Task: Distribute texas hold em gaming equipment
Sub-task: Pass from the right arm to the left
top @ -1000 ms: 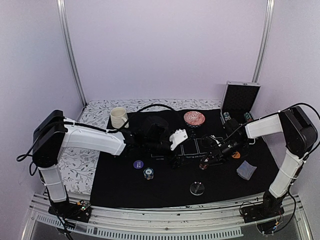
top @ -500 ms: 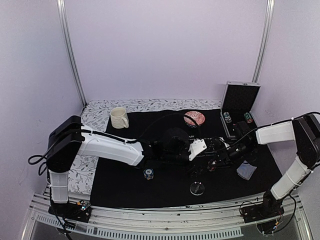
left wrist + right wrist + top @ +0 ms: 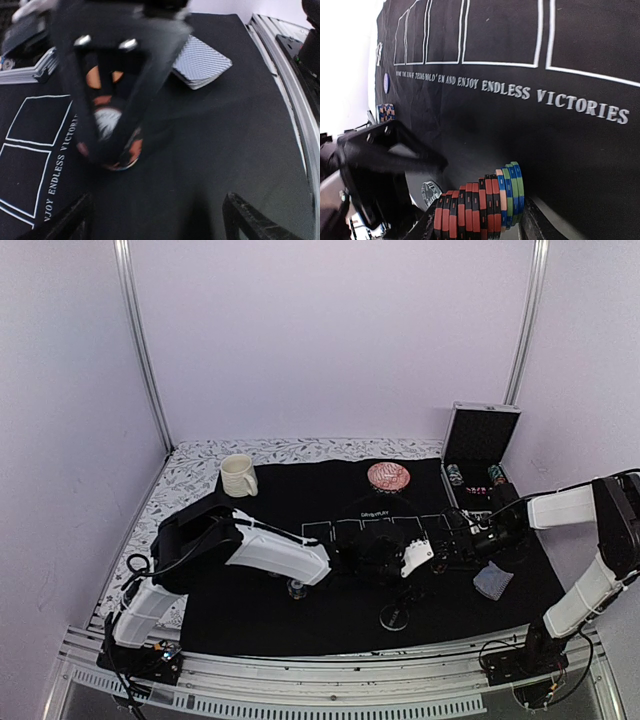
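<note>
Distributing chips, I judge. Right pincer (image 3: 479,222) clamped on chip stack (image 3: 480,200), lower centre of frame; left pincer (image 3: 160,220) apart. Next: set stack down squarely, unspilled.

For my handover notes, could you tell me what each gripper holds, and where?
The right gripper clamps a sideways stack of poker chips by its two end faces; the left gripper is open, holding nothing.

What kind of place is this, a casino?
More likely a robot test booth staged for poker: plain walls, two robot arms bolted to a metal rail, a printed black poker mat and an aluminium chip case.
</note>
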Tool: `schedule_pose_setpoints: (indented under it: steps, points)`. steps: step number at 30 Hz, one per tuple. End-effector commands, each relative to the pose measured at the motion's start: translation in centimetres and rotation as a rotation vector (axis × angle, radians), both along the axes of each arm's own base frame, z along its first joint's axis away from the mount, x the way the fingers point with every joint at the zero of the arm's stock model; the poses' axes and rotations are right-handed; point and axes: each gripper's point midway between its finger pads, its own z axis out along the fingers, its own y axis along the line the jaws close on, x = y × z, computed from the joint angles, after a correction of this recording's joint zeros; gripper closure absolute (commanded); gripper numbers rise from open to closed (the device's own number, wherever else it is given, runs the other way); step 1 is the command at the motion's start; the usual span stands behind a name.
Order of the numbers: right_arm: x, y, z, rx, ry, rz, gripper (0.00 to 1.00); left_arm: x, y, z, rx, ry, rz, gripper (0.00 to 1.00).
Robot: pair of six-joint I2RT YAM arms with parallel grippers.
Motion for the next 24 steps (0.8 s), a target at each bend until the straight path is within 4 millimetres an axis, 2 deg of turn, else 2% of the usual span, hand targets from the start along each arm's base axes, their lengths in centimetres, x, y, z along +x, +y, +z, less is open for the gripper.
schedule_pose_setpoints:
  steps: [1, 4, 7, 11, 18, 24]
  points:
    - [0.7, -1.1, -0.8, -0.025, 0.018, -0.044, 0.98, 4.2, 0.9, 1.0, -0.116, 0.050, 0.011, 0.13]
    - [0.8, -1.1, -0.8, -0.020, 0.031, -0.060, 0.98, 3.8, 0.6, 0.3, -0.110, 0.042, -0.037, 0.17]
    - [1.2, -0.9, 0.0, -0.003, 0.015, -0.074, 0.98, 3.3, 0.0, -0.6, -0.099, 0.017, -0.052, 0.16]
    - [1.6, -0.9, 0.2, -0.006, 0.012, -0.089, 0.97, 4.0, -0.6, -2.4, -0.082, 0.035, -0.041, 0.16]
    - [1.6, -1.0, -1.1, -0.019, 0.049, -0.084, 0.97, 5.1, -2.9, -2.7, -0.096, 0.027, -0.056, 0.21]
    - [1.5, -1.1, -1.8, -0.027, 0.058, -0.078, 0.97, 4.4, -3.7, -4.4, -0.070, 0.060, -0.096, 0.29]
